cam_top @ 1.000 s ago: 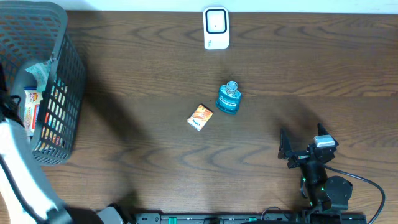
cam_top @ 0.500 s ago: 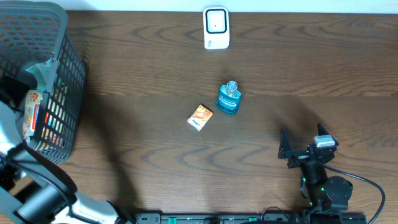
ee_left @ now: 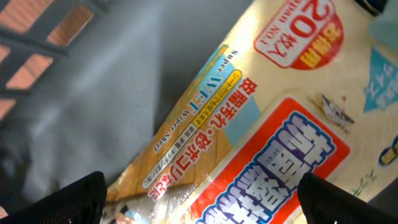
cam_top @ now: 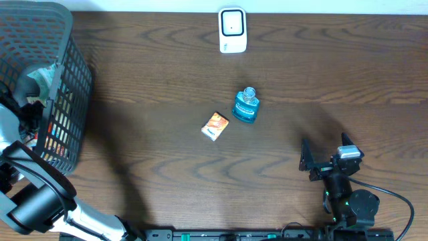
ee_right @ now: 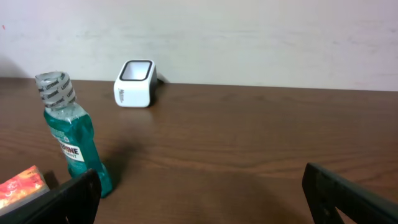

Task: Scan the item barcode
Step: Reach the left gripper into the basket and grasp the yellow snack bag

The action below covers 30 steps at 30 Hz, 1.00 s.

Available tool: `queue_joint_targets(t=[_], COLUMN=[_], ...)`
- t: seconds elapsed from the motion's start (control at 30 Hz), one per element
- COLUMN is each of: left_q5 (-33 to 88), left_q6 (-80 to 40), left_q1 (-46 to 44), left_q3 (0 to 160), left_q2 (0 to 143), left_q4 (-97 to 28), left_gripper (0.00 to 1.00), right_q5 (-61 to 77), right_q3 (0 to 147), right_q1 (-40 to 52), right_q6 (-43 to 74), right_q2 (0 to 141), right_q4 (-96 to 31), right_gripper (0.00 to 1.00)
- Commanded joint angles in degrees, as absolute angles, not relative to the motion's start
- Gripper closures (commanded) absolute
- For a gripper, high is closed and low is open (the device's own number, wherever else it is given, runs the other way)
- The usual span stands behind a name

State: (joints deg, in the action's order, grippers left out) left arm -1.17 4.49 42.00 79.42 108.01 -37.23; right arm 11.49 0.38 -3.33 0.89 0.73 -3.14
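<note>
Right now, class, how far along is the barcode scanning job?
Done: nothing evident. In hand: the left gripper, open, hovers over a packet inside the basket. Left: gripping it and presenting its barcode to the scanner. The right gripper rests open, apart from the bottle and orange box.

The dark wooden surface (cam_top: 167, 67) carries a grey basket (cam_top: 73, 73), a white scanner (cam_top: 233, 30), an upright blue bottle (cam_top: 245, 106) and a small orange box (cam_top: 215, 126).

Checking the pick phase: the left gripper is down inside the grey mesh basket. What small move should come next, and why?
Probably ease down and close on the yellow-and-red printed packet: the left gripper is open, the packet fills the view between its fingertips, and nothing is held yet for the white box-shaped scanner.
</note>
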Motion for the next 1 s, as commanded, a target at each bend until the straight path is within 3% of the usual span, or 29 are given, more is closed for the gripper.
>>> queue_joint_targets(t=[0.0,0.2,0.47,0.57,0.73,0.97], left_q5=[-0.40,5.10,7.57,7.53,7.55,7.46], left_q6=[10.81,17.17,16.86,15.53,14.90,13.63], left_q1=[41.98,41.98,41.98,41.98,41.93,41.93], left_q3=[79.75,77.65,77.01,77.01,77.03,82.08], left_q2=[107.92,107.96,111.18,113.25,115.57,110.26], left_q4=[-37.47,-37.06,-36.23,-36.64,-36.84,-37.30], left_gripper=[0.02,0.02,0.00,0.18,0.67,0.92], right_q5=[11.03,11.03,11.03,11.03,11.03,11.03], right_q3=[0.32,0.32,0.32,0.32,0.32,0.32], right_q1=[-3.33,-3.33,-3.33,-3.33,-3.33,-3.33], right_q6=[1.65,1.65,1.65,1.65,1.65,1.65], right_q2=[0.60,0.60,0.60,0.60,0.60,0.60], right_q4=[-3.31,-3.31,-3.31,-3.31,-3.29,-3.31], right_gripper=[0.01,0.01,0.01,0.01,0.01,0.01])
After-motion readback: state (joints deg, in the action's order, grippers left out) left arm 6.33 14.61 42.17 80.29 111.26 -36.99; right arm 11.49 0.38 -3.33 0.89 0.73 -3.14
